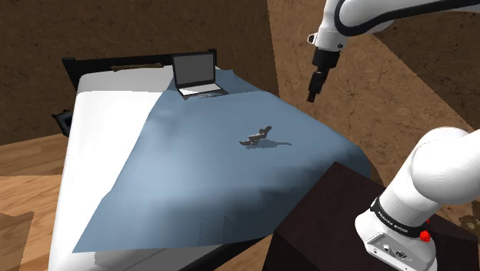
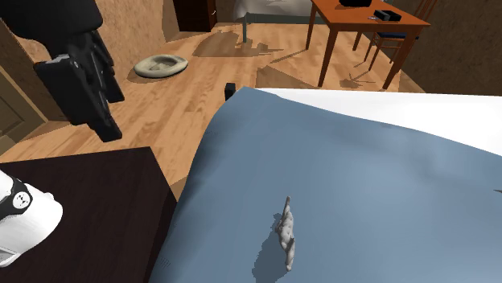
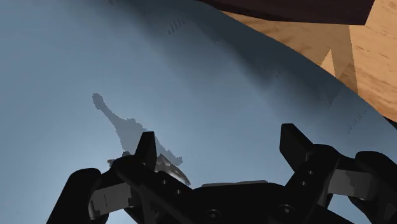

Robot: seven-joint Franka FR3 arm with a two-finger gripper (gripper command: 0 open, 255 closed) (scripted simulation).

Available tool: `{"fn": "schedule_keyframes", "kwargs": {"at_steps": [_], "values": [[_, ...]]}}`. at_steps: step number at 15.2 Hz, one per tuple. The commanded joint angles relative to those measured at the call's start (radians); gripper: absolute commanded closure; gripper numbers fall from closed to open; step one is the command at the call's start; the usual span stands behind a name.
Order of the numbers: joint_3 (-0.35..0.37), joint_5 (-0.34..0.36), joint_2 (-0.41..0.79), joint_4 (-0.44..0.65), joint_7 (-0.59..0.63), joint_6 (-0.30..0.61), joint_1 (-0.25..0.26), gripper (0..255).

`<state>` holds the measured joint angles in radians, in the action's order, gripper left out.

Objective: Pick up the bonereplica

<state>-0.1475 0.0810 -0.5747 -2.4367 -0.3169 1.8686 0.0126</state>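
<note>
Bed (image 1: 71,162): wide, with a dark headboard (image 1: 115,61) at its far end in the shoulder view.
Blanket (image 1: 200,169): blue-grey, spread over most of the bed and drooping over the near edge.
Sheet (image 1: 108,123): white, bare along the shoulder view's left.
Laptop (image 1: 197,75): open with its screen upright, on the blanket's far corner near the headboard.
Floor (image 2: 161,120): wood planks.
Table (image 2: 362,20): brown wood on slim legs, beyond the bed, with small dark items on top.
Chair (image 2: 402,36): blue seat, just beside the table.
Round pale pet bed: shallow, on the floor, well apart from the bed.
</note>
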Motion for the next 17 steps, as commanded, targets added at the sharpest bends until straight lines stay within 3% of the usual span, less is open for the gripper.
{"fn": "schedule_keyframes", "kwargs": {"at_steps": [1, 10, 17], "values": [[-0.025, 0.007, 0.073, 0.013, -0.063, 0.055, 0.011, 0], [-0.119, -0.021, 0.432, 0.141, -0.361, 0.253, 0.051, 0], [-0.127, -0.095, 0.727, 0.312, -0.59, 0.346, 0.051, 0]]}}
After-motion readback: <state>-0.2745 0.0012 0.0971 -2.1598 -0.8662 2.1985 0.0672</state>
